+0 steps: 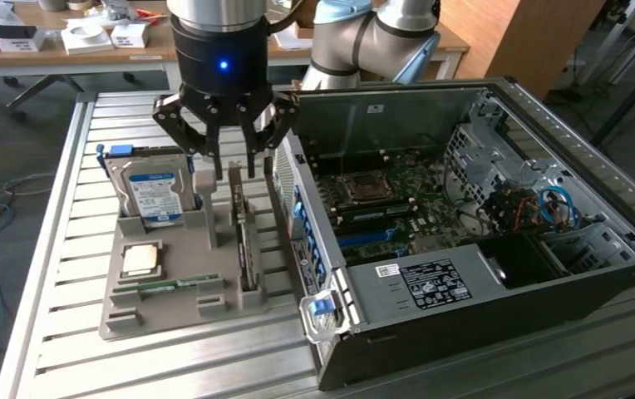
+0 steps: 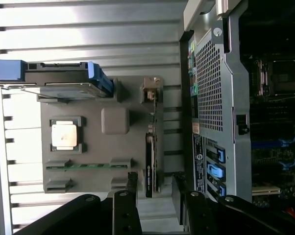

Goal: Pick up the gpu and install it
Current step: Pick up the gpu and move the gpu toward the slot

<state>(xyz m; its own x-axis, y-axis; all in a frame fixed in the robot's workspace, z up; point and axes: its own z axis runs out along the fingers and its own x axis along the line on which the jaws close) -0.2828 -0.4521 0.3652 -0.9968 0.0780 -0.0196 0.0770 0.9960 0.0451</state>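
Observation:
The gpu (image 1: 247, 253) is a thin dark card standing on its edge in a slot of the grey tray (image 1: 129, 320), close to the open computer case (image 1: 429, 283). My gripper (image 1: 237, 166) hangs just above the card's far end, open, with one finger on each side of the card's line and nothing held. In the wrist view the gpu (image 2: 151, 164) appears as a narrow black strip, and the gripper (image 2: 155, 188) straddles its end with a dark fingertip (image 2: 132, 182) on one side.
On the same tray stand a silver blue-labelled hard drive (image 1: 157, 193), a square processor chip (image 1: 142, 259) and a green memory stick (image 1: 174, 286). The case's motherboard (image 1: 390, 204) lies exposed. A slatted metal table (image 1: 62, 249) carries everything.

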